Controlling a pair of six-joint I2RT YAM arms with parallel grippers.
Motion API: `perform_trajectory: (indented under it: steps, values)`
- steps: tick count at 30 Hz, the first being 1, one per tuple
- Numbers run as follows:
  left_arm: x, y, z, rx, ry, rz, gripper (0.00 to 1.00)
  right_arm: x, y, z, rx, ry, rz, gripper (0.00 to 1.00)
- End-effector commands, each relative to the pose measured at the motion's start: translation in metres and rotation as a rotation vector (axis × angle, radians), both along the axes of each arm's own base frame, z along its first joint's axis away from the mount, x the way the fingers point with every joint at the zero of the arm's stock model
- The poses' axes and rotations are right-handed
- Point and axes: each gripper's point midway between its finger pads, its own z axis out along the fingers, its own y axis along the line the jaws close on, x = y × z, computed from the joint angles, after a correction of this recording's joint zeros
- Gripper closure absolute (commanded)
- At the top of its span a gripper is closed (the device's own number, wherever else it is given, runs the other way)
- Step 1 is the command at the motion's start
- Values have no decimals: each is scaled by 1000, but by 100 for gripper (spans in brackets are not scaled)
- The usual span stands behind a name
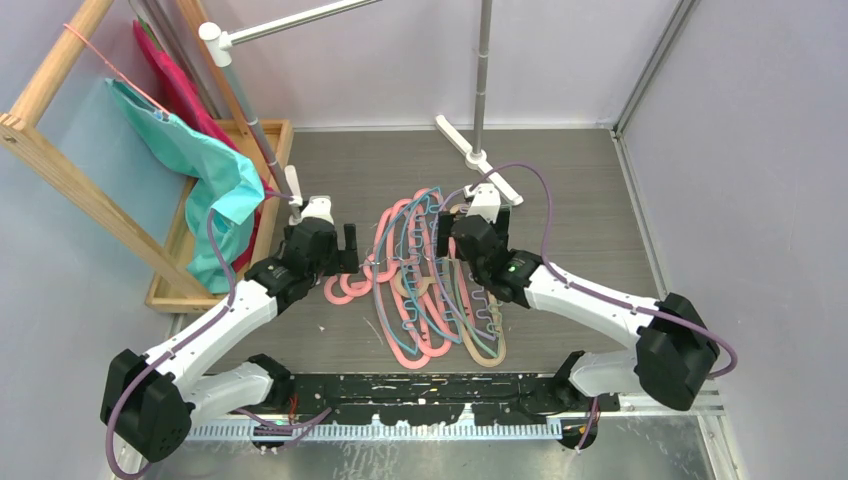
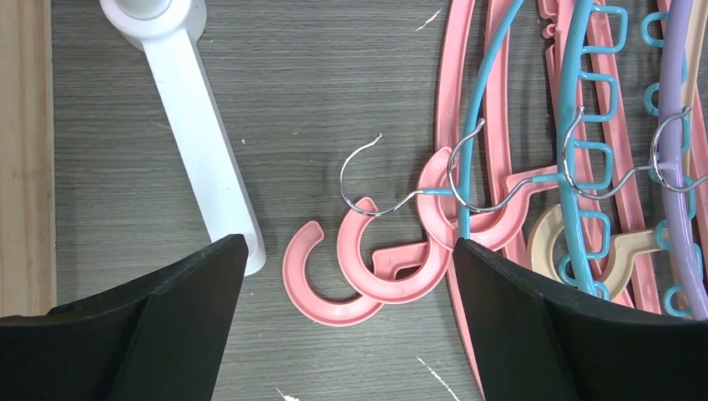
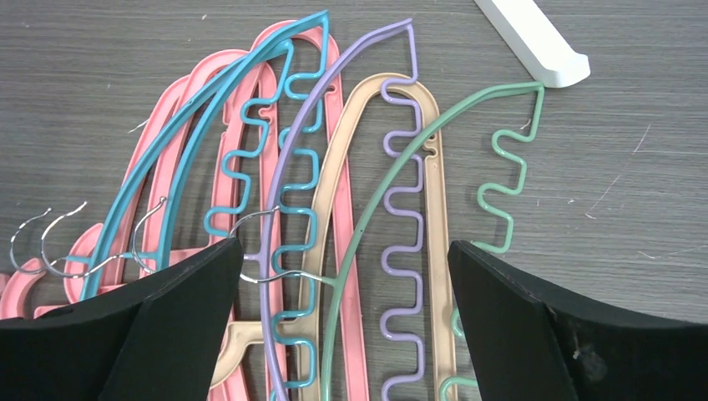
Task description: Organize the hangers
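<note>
Here, hangers (image 1: 425,285) lie on grey wood-grain tabletop (image 1: 585,200).

L gripper (image 2: 346,251), jaws wide, above pink hook ends of hangers (image 2: 499,142); white stand foot (image 2: 200,159) left, on grey surface (image 2: 334,67).

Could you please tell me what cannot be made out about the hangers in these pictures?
- Top view: the exact count of the hangers; they overlap and look small.
- Right wrist view: the hangers' lower ends, cut by the bottom edge and covered by fingers of the open right gripper.
- Left wrist view: the parts of the hangers behind a finger of the open left gripper.
</note>
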Motion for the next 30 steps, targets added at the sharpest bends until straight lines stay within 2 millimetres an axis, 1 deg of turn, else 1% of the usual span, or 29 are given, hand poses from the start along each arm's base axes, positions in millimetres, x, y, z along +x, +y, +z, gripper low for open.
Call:
perform_trajectory:
  steps: [1,7,12,14,15,17,18,19,23,24,26,30]
  values:
    - [4,2,10,6,-33,13,2,11,-2,18,0,-43,-69,0]
    - [3,5,9,13,-37,21,2,8,-10,17,-4,-67,-77,0]
    - [2,7,5,23,-30,27,2,-3,-5,14,-16,-111,57,0]
    - [2,7,3,23,-25,27,2,-7,-6,11,-12,-111,79,0]
    - [1,7,3,22,-23,29,2,-9,-7,8,-9,-99,78,4]
    - [0,7,3,22,-21,30,2,-14,-3,-1,-7,-50,96,15]
    - [0,8,3,23,-21,34,2,-18,-2,-8,-16,-18,103,20]
    - [0,9,2,22,-22,37,2,-23,-1,-17,-30,15,111,22]
    - [-2,10,-1,23,-20,43,2,-53,4,-49,-53,121,165,36]
    - [-2,11,-1,25,-18,46,2,-60,5,-55,-47,139,178,38]
    - [-3,12,-4,29,-13,51,2,-73,5,-67,-34,175,204,39]
    - [-4,12,-7,23,-9,57,2,-88,3,-83,-9,232,228,40]
